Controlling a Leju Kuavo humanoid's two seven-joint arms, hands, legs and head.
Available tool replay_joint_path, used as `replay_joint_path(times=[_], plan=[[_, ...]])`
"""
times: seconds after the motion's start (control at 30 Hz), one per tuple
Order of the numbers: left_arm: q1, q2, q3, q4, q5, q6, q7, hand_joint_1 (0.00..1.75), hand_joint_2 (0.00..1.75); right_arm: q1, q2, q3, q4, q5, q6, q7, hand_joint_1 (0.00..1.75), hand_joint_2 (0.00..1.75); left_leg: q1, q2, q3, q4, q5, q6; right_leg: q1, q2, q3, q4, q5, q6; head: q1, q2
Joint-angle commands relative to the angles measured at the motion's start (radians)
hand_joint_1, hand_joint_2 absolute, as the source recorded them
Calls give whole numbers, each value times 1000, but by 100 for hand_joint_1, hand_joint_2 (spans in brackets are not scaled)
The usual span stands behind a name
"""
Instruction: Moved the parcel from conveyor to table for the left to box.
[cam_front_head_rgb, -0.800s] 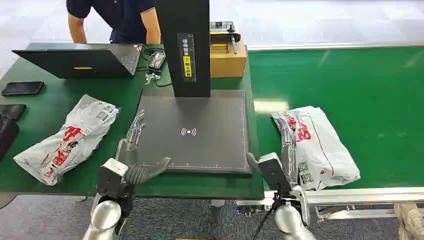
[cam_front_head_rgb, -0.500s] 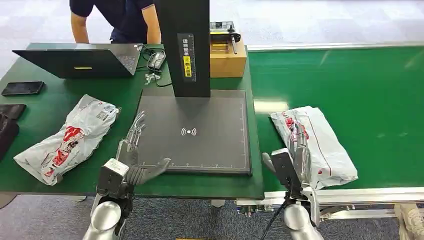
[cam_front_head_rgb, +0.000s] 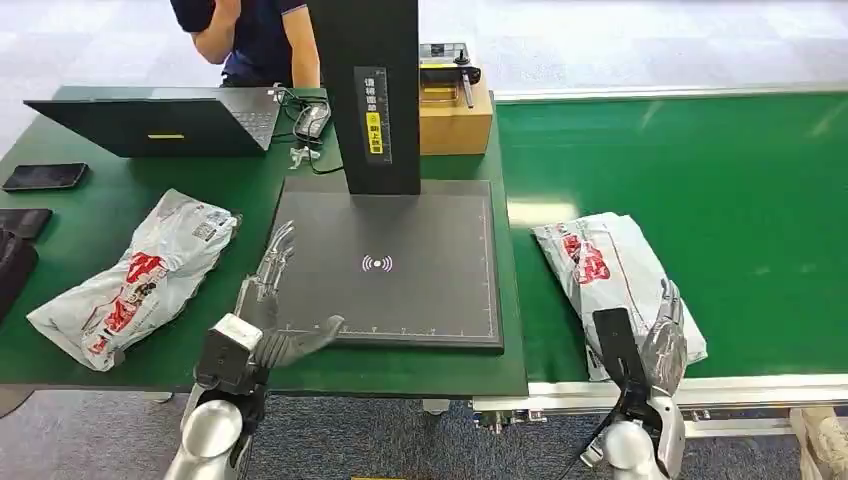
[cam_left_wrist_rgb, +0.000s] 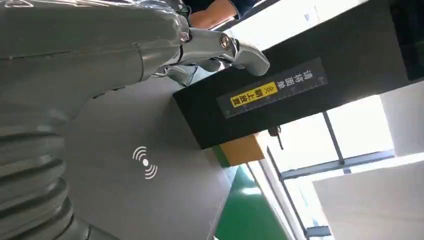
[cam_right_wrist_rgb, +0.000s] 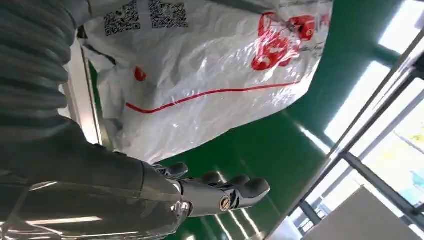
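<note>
A white plastic parcel (cam_front_head_rgb: 615, 285) with red print lies on the green conveyor (cam_front_head_rgb: 720, 190), close to its near edge. My right hand (cam_front_head_rgb: 660, 340) hovers over the parcel's near right end, fingers spread and holding nothing; the parcel (cam_right_wrist_rgb: 210, 70) lies beside the fingers (cam_right_wrist_rgb: 220, 192) in the right wrist view. My left hand (cam_front_head_rgb: 268, 300) rests open at the near left corner of the dark scanner pad (cam_front_head_rgb: 400, 265), its fingers (cam_left_wrist_rgb: 220, 47) extended over the pad (cam_left_wrist_rgb: 130, 180). A second white parcel (cam_front_head_rgb: 135, 275) lies on the green table at the left.
A black scanner column (cam_front_head_rgb: 368, 95) rises behind the pad, with a cardboard box (cam_front_head_rgb: 455, 115) beside it. A laptop (cam_front_head_rgb: 160, 122), a phone (cam_front_head_rgb: 45, 176) and cables sit at the table's back left. A person (cam_front_head_rgb: 250, 35) stands behind the table.
My right hand has moved right along the parcel's near side, from its left edge to its right end. The parcel has shifted slightly. The left hand has stayed put.
</note>
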Motion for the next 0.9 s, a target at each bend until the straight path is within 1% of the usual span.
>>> replay_joint_path(times=[0.03, 0.17, 0.2, 0.27, 0.37, 0.4, 0.43, 0.5, 0.53, 0.57, 0.6, 0.67, 0.7, 0.77, 0.8, 0.87, 0.9], plan=[[-48, -3, 10, 61, 13, -12, -4, 0, 175, -20, 27, -127, 134, -7, 38, 7, 0, 175, 1, -2, 4, -2, 0, -2, 0, -1, 5, -2, 0, 2, 0, 0], [-66, -13, 17, 66, 19, -17, -7, 0, 175, -25, 33, -163, 152, -2, 36, 16, 0, 175, 1, -2, 3, -1, 0, -2, 0, -1, 3, -2, 0, 1, 0, 0], [-71, -16, 20, 66, 20, -20, -6, 0, 175, -24, 37, -174, 152, 3, 33, 23, 0, 175, 1, -2, 5, -2, 0, -3, 0, -1, 5, -3, -1, 2, 0, 0], [-77, -21, 24, 63, 20, -26, -4, 0, 175, -25, 42, -185, 159, 5, 38, 25, 0, 175, 1, -2, 2, -1, 0, -2, 0, -1, 3, -1, 0, 1, 0, 0], [-86, -25, 35, 65, 20, -32, -3, 0, 175, -44, 41, -195, 199, 25, 59, 42, 0, 175, 1, -2, 4, -2, 0, -3, 0, -1, 4, -2, 0, 2, 0, 0], [-89, -25, 38, 68, 20, -33, -3, 0, 175, -53, 39, -196, 218, 33, 67, 49, 0, 175, 1, -1, 2, -1, 0, -2, 0, -1, 3, -1, 0, 1, 0, 0], [-91, -25, 38, 70, 20, -34, -3, 0, 175, -55, 39, -197, 224, 36, 68, 51, 0, 175, 1, -1, 5, -2, 0, -3, 0, 0, 5, -2, 0, 2, 0, 0], [-98, -23, 38, 78, 20, -36, -4, 0, 175, -68, 33, -197, 259, 43, 75, 56, 0, 175, 1, 0, 2, -1, 0, -2, 0, 0, 3, -2, 0, 1, 0, 0], [-101, -21, 36, 80, 20, -37, -6, 0, 175, -71, 30, -196, 272, 46, 79, 58, 0, 175, 1, -1, 4, -2, 0, -3, 0, 0, 5, -3, 0, 2, 0, 0], [-102, -20, 36, 82, 21, -38, -7, 0, 175, -74, 28, -196, 284, 48, 79, 61, 0, 175, 1, -1, 9, -5, 1, -5, 0, 0, 10, -5, 1, 3, 0, 0], [-103, -17, 37, 82, 28, -31, -12, 0, 175, -88, 20, -185, 315, 69, 83, 63, 0, 175, 1, -1, 4, -2, 0, -3, 0, 0, 5, -3, 0, 2, 0, 0], [-101, -13, 37, 80, 29, -31, -13, 0, 175, -102, 20, -179, 335, 79, 77, 68, 0, 175, 1, -1, 6, -3, 0, -4, 0, 0, 7, -4, 0, 2, 0, 0], [-100, -13, 38, 78, 31, -28, -14, 0, 175, -111, 15, -173, 351, 89, 80, 71, 0, 175, 1, 1, 4, -2, 0, -2, 0, 2, 4, -2, 0, 2, 0, 0], [-96, -9, 40, 68, 38, -22, -15, 0, 175, -150, 6, -160, 402, 127, 81, 91, 0, 175, 1, 1, 6, -3, 0, -3, 0, 2, 6, -3, 1, 2, 0, 0], [-97, -10, 42, 66, 43, -20, -15, 0, 175, -166, 3, -158, 419, 137, 79, 93, 0, 175, 1, 2, 4, -2, 0, -2, 0, 3, 3, -2, 1, 2, 0, 0], [-104, -11, 44, 66, 45, -19, -14, 0, 175, -196, -2, -156, 445, 153, 82, 101, 0, 175, 1, 2, 7, -3, 0, -3, 0, 3, 6, -3, 1, 2, 0, 0], [-109, -13, 46, 70, 49, -19, -12, 0, 175, -210, -6, -153, 462, 164, 85, 106, 0, 175, 1, 2, 3, -1, 0, -2, 0, 3, 3, -2, 1, 1, 0, 0]])
